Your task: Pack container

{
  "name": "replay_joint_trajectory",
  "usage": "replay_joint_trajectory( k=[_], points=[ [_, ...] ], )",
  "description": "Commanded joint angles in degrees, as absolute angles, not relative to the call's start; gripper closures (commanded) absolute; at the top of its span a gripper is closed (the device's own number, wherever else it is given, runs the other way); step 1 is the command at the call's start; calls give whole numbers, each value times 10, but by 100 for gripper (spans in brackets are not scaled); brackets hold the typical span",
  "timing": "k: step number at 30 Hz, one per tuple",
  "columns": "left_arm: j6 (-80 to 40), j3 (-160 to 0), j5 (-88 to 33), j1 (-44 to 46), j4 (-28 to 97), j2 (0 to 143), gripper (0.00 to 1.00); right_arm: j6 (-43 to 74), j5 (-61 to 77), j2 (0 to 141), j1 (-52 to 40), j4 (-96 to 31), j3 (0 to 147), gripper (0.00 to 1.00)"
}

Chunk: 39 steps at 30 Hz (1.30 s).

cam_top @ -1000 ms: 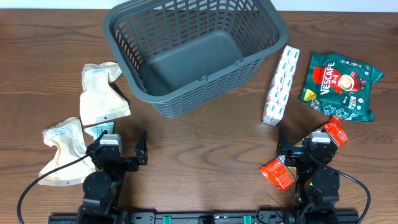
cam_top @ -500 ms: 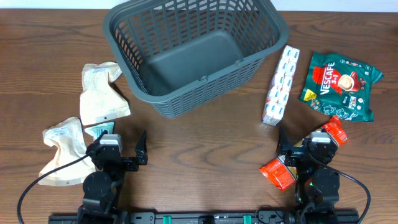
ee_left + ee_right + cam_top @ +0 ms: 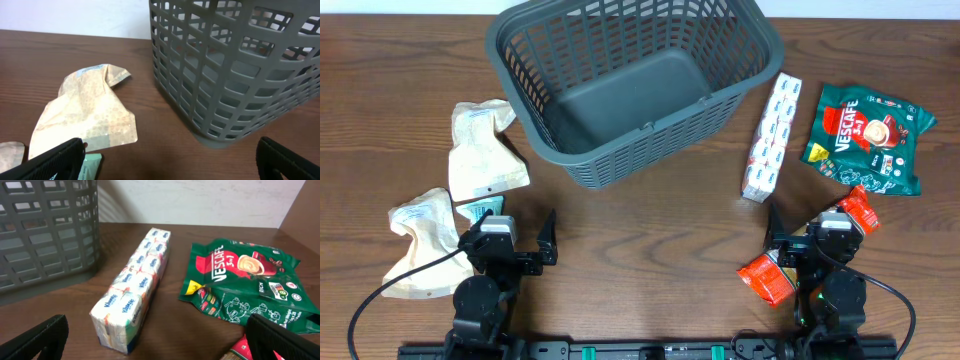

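The container, a large dark grey lattice basket [image 3: 650,128], stands empty at the table's far middle; it also shows in the left wrist view [image 3: 235,75] and the right wrist view [image 3: 45,230]. My left gripper [image 3: 510,232] is open and empty near the front edge, its fingers wide apart in its wrist view [image 3: 170,165]. My right gripper [image 3: 810,232] is open and empty at the front right [image 3: 160,345]. A Kleenex tissue pack [image 3: 772,137] [image 3: 135,290] lies right of the basket. A green Nescafe bag [image 3: 868,135] [image 3: 245,282] lies further right.
Two beige pouches [image 3: 485,150] [image 3: 420,240] lie left of the basket, with a small teal packet [image 3: 480,210] [image 3: 92,165] by my left gripper. A packet with red ends and a gold middle lies beneath my right gripper.
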<state>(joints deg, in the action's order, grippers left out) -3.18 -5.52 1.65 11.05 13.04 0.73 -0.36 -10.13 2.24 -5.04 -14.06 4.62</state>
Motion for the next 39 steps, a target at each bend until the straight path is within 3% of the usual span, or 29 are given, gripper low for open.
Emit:
replay_joint_trajectory(
  k=[1,12,20,28,33,39],
  points=[
    [-31,-41,8,113,136,2,1,6,-105,18,-43,-141,44,1],
    [-31,-41,8,113,136,2,1,6,-102,18,-43,-141,44,1],
    [-32,-41,8,113,119,2,1,9,-21,18,-43,-129,44,1],
    [-82,-89,7,113,111,27,1,77,18,20,-43,-91,53,1],
    [-82,-202,8,113,115,138,1,77,7,64,-41,-46,103,1],
    [-76,-409,-16,114,148,374,1,67,7,208,-39,-29,212,1]
  ],
)
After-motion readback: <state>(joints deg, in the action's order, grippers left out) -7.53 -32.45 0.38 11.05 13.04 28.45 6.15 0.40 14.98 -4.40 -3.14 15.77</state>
